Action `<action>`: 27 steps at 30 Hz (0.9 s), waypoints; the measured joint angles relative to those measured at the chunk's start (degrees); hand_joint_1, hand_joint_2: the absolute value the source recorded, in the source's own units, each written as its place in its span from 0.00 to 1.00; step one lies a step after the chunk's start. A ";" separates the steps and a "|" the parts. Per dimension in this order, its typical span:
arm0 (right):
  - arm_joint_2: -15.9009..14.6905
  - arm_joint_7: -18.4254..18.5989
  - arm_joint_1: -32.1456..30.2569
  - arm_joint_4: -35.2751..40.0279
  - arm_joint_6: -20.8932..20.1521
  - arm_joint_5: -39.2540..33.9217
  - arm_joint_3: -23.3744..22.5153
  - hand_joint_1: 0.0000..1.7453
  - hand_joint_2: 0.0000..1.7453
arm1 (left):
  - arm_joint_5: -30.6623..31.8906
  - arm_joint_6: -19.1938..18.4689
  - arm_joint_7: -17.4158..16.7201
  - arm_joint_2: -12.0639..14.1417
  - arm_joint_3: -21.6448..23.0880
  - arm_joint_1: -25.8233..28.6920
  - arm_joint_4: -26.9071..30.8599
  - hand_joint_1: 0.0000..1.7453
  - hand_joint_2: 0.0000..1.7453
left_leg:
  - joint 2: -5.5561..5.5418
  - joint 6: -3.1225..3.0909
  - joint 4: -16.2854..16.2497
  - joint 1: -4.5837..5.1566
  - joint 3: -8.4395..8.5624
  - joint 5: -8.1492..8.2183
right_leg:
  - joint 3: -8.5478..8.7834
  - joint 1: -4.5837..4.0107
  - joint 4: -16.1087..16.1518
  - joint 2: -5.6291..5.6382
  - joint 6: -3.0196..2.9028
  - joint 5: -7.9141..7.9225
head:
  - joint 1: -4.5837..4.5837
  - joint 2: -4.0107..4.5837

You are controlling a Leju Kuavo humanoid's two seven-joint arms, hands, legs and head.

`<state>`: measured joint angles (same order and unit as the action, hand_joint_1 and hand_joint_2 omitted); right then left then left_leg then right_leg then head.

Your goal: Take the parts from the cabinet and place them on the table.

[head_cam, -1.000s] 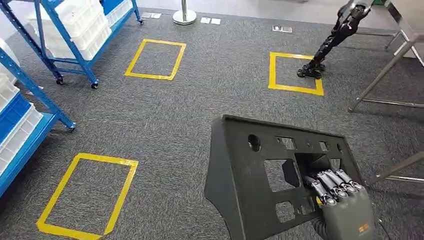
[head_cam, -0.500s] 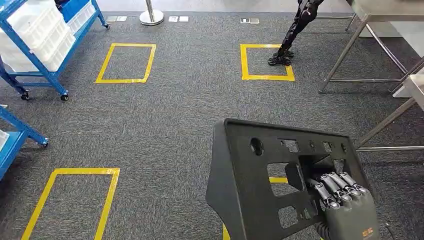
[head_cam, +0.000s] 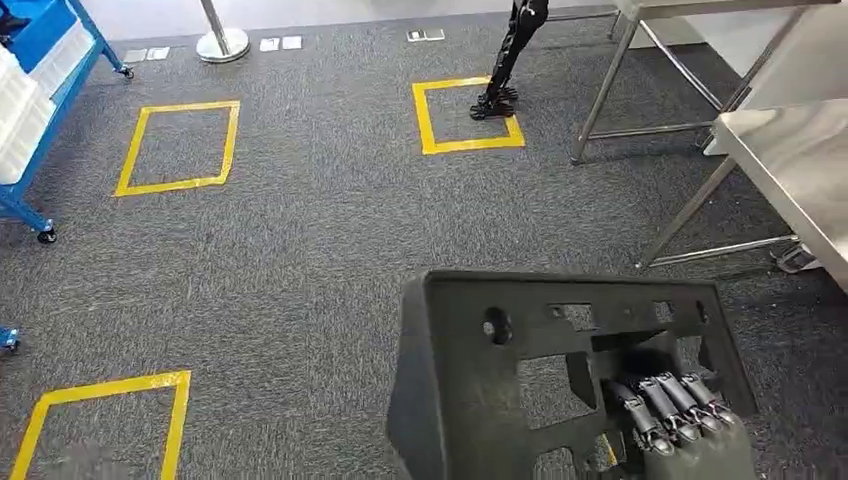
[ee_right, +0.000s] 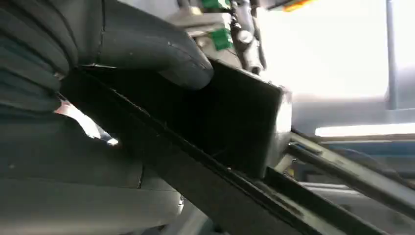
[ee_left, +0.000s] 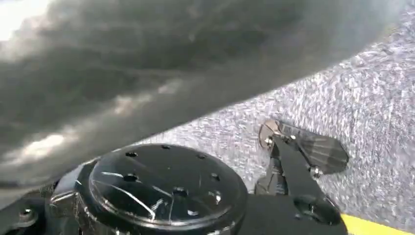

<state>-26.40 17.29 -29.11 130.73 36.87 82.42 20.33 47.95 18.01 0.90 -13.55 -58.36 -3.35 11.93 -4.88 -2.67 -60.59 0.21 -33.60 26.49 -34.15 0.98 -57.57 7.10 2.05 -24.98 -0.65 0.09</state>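
Observation:
A large black plastic panel (head_cam: 470, 390) with several cut-outs is carried low in front of me, over the grey carpet. My right hand (head_cam: 690, 430) grips it at its near right side, fingers hooked over the rim of a cut-out. In the right wrist view the thick grey thumb (ee_right: 161, 49) presses on the panel's boxy black recess (ee_right: 235, 122). A blurred dark grey mass (ee_left: 147, 63) lies close before the left wrist camera; I cannot tell whether it is my left hand or the panel.
A steel table (head_cam: 800, 150) on thin legs stands at the right, a second one (head_cam: 640, 60) behind it. Yellow tape squares (head_cam: 178, 146) mark the carpet. A blue rack with white bins (head_cam: 30, 90) is far left. Black robot legs (head_cam: 505, 60) stand in a far square.
The whole picture has shifted left, so the camera has turned right: the rack slid out at the left and the steel tables came in. The panel stays in my right hand.

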 joint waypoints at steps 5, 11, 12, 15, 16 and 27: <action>-0.92 0.48 -0.14 0.83 0.13 -0.35 0.04 1.00 1.00 | 0.00 0.00 0.15 -0.07 -0.02 0.03 0.07 0.00 0.00 | 3.60 0.00 4.43 -0.62 2.36 -0.07 | -4.54 -0.48 -6.35 -5.48 0.93 -2.51 | -0.72 0.00; -1.81 0.94 -0.41 1.16 0.17 -1.14 -0.50 1.00 1.00 | 0.20 0.15 -0.24 -0.07 -0.02 -0.09 0.07 0.00 0.00 | 7.51 1.36 4.44 -1.31 3.81 1.60 | -7.35 1.70 -6.99 -7.57 4.52 1.47 | -0.79 0.00; -1.99 0.94 -0.67 1.49 0.17 -1.50 -0.87 1.00 1.00 | 0.44 0.28 -0.56 -0.07 -0.02 -0.11 0.07 0.00 0.00 | 7.83 1.93 4.38 -1.42 4.51 2.21 | -4.43 2.12 -1.21 -9.31 5.51 3.92 | -0.81 0.00; -2.34 0.94 -1.24 2.10 0.31 -2.73 -1.97 1.00 1.00 | 0.87 1.13 -1.22 0.13 -0.02 -0.30 0.11 0.00 0.00 | 8.62 3.17 4.11 -0.62 5.12 3.25 | -3.02 1.51 0.52 -9.08 3.68 3.24 | -0.94 0.00; -2.42 0.92 -1.63 2.29 0.37 -3.17 -2.63 1.00 1.00 | 1.14 1.18 -1.33 0.06 -0.02 -0.28 0.09 0.00 0.00 | 8.71 3.28 4.16 -0.87 5.52 3.41 | -3.11 1.54 0.49 -8.53 3.33 3.13 | -0.63 0.00; -3.69 0.37 -3.87 4.02 0.90 -5.53 -6.08 1.00 1.00 | 1.14 0.76 -1.57 -0.33 -0.07 -0.28 -0.04 0.00 0.00 | 3.16 0.73 -4.56 -0.64 -0.91 3.44 | -1.86 -0.13 0.38 -2.02 0.58 2.60 | 0.04 0.00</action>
<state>-30.10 17.66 -32.98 134.75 37.77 76.89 14.25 49.09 18.78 -0.68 -13.88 -58.42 -3.64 11.89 -1.72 -1.94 -65.15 -0.43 -34.51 29.92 -36.01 0.86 -57.19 5.07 2.64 -22.38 -0.61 0.09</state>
